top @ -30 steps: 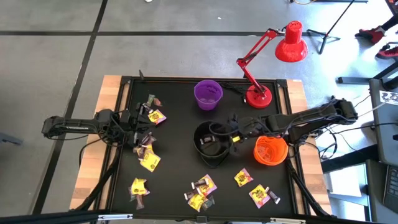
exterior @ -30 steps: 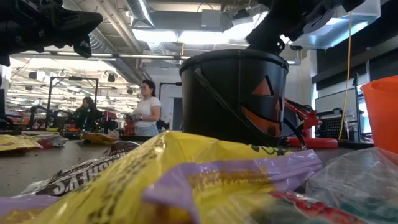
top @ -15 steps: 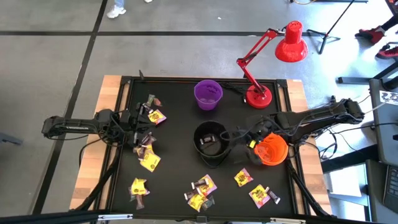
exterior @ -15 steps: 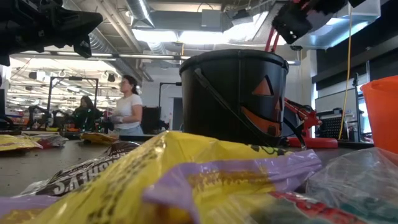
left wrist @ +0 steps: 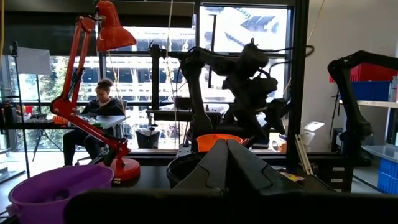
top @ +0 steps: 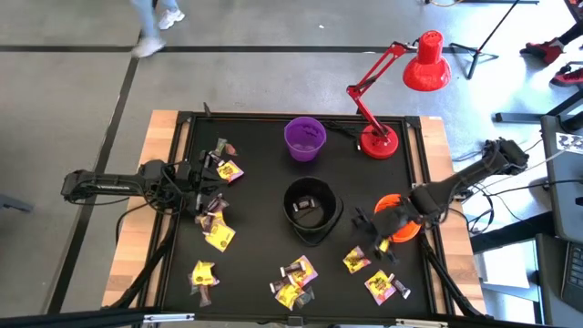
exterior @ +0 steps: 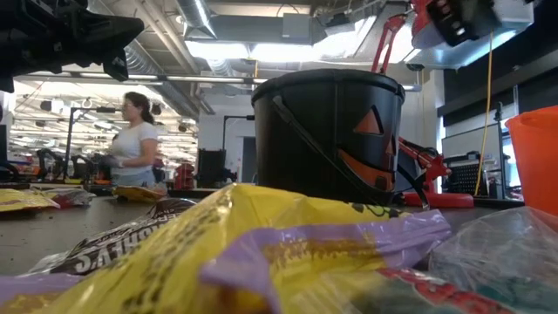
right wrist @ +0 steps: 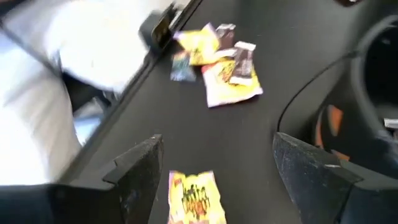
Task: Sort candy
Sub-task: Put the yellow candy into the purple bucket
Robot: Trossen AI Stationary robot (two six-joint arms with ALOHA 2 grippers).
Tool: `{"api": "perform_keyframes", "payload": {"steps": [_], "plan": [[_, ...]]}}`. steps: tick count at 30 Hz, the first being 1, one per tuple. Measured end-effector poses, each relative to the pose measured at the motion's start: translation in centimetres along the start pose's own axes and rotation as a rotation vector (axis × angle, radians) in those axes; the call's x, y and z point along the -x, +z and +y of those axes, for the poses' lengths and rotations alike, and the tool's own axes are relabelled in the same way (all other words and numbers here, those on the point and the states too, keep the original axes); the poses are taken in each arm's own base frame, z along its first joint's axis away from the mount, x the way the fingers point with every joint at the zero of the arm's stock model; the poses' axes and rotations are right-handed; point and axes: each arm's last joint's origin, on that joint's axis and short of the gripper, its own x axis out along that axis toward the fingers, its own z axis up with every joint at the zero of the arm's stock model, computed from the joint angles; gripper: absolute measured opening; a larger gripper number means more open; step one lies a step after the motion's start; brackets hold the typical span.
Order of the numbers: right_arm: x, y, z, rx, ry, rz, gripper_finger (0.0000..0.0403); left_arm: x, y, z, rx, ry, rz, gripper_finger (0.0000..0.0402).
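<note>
Small wrapped candies lie scattered on the black mat: yellow and dark pieces near my left gripper (top: 228, 169) (top: 219, 236), more along the near edge (top: 296, 271) (top: 381, 286). My right gripper (top: 369, 235) (right wrist: 217, 140) hangs open above the mat between the black bowl (top: 311, 211) and the orange bowl (top: 401, 223). A yellow candy (right wrist: 193, 196) (top: 355, 261) lies below and between its fingers, untouched. A wrapped piece (top: 305, 204) lies inside the black bowl. My left gripper (top: 199, 187) (left wrist: 227, 152) is shut and waits by the left cluster.
A purple bowl (top: 304, 138) stands at the far middle, and a red desk lamp (top: 378, 141) at the far right corner. The black bowl (right wrist: 373, 93) is close beside my right gripper. A candy cluster (right wrist: 217, 62) lies toward the mat's near edge. A person (exterior: 131, 139) walks in the room behind.
My right gripper has drawn back from over the black bowl toward the table's right, passed over the orange bowl and swung toward the near edge, ending above the yellow candy. The person in the background has walked leftward in the low view.
</note>
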Motion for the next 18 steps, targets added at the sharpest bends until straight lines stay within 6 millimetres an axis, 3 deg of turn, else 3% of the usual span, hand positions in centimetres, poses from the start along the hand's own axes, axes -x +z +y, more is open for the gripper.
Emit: {"api": "perform_keyframes", "payload": {"steps": [8, 13, 18], "plan": [[-0.9, -1.7, 3.6, 0.198, -0.045, 0.151, 0.0298, 0.0, 0.0, 0.0, 0.000, 0.000, 0.000, 0.0000], [-1.7, -2.5, 4.3, 0.256, -0.044, 0.233, 0.0298, 0.0, 0.0, 0.0, 0.000, 0.000, 0.000, 0.0000], [-2.1, -2.6, 4.3, 0.208, -0.051, 0.241, 0.0298, 0.0, 0.0, 0.0, 0.000, 0.000, 0.000, 0.0000]]}}
